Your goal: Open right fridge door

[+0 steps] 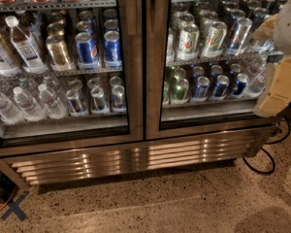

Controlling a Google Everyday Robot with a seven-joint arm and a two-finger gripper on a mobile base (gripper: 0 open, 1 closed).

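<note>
The right fridge door (211, 62) is seen shut, with the hand (280, 86) positioned at mid-right, its grip not discernible.

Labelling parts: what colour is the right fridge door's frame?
Brushed silver, right fridge door, camera view; tool at right edge.
</note>
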